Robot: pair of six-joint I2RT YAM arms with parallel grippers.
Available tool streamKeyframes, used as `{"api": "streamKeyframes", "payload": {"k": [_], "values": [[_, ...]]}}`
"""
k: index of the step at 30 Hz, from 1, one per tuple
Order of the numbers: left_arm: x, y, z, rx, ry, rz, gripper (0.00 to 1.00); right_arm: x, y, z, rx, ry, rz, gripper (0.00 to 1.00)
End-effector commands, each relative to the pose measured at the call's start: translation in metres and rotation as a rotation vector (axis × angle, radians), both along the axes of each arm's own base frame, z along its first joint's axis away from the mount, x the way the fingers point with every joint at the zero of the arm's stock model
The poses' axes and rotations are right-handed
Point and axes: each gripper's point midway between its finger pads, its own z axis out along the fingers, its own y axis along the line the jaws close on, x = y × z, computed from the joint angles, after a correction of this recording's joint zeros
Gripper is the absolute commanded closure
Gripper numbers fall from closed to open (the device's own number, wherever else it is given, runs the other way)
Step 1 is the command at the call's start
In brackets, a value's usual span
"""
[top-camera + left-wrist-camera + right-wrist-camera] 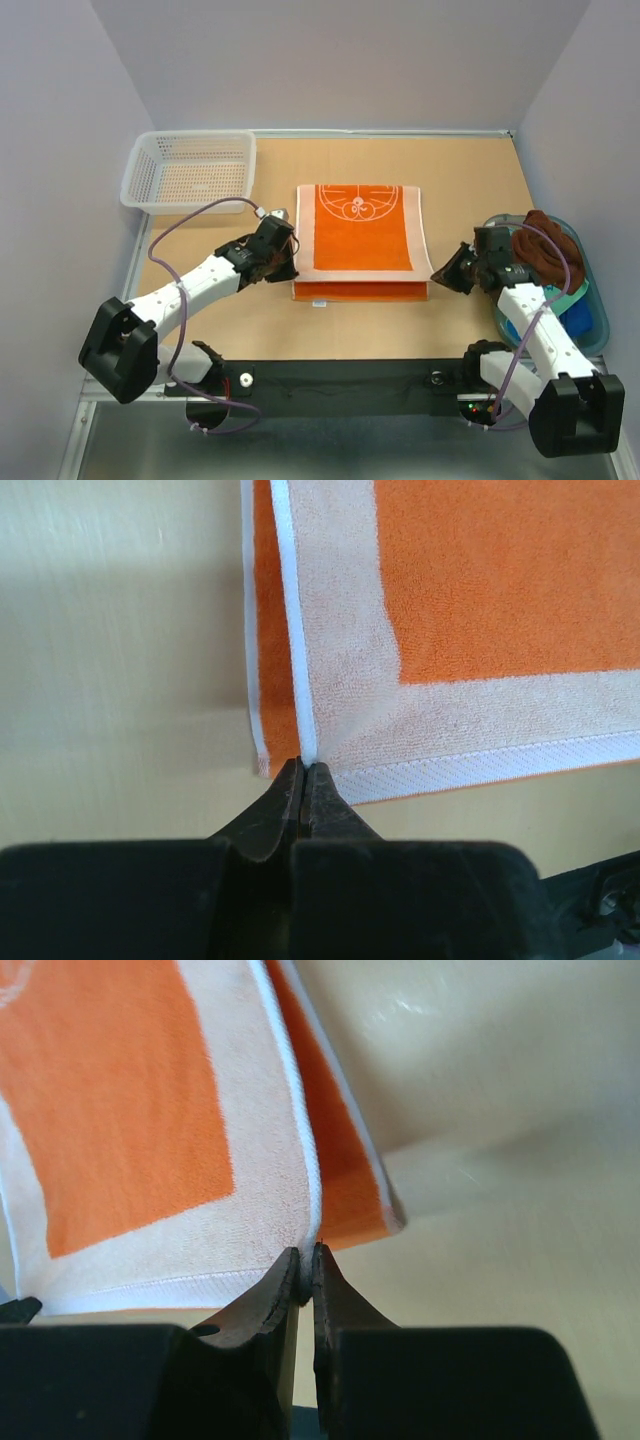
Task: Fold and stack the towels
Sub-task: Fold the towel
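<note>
Orange towel (355, 225) with a pale border and a white circle motif lies on the wooden table (470, 180) just to the right of the white mesh basket (185, 201) and a little nearer the arm bases than it. It is doubled over, and its upper layer hangs raised between our two arms.

Our left gripper (303, 772) is pinched tight on the corner of that layer nearest the basket, the white hem running straight into the closed tips. Our right gripper (306, 1258) is clamped just as narrowly on the corner farther from the basket. Neither holds anything else.

We judge the step in hand to be the first fold, with the held edge about to come down on the lower layer (360, 291), a strip of which shows on the side facing the arm bases.

To do it well, we should:
- hold both corners at the same height and lower them together, so the edge lands square rather than skewed
- leave just enough tension across the cloth to stop a sag or wrinkle in the middle
- line the white hem up with the lower layer's edge before letting go
- open both pincers only once the cloth rests flat, then draw straight back so the corners do not drag

Far to the right of the basket, the translucent tub (603, 320) holds a dark brown towel (545, 248) and others waiting their turn.
</note>
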Motion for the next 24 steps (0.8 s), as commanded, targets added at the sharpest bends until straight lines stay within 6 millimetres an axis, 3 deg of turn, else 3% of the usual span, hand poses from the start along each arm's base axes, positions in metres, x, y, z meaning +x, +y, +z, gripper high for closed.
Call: {"api": "streamKeyframes", "payload": {"k": [1, 9, 16, 21, 24], "values": [[-0.019, 0.020, -0.041, 0.097, 0.097, 0.013, 1.00, -0.019, -0.012, -0.033, -0.043, 0.116, -0.034, 0.99], [-0.032, 0.026, -0.081, 0.157, 0.172, 0.005, 1.00, -0.025, -0.015, -0.058, -0.057, 0.210, -0.047, 0.98], [-0.037, 0.031, -0.091, 0.178, 0.182, 0.010, 1.00, -0.029, -0.011, -0.070, -0.030, 0.251, -0.069, 0.98], [-0.035, 0.031, -0.095, 0.191, 0.185, 0.017, 1.00, -0.044, -0.006, -0.095, 0.013, 0.297, -0.097, 0.98], [-0.032, 0.031, -0.096, 0.200, 0.184, 0.022, 1.00, -0.037, -0.012, -0.097, -0.008, 0.280, -0.128, 0.98]]}}
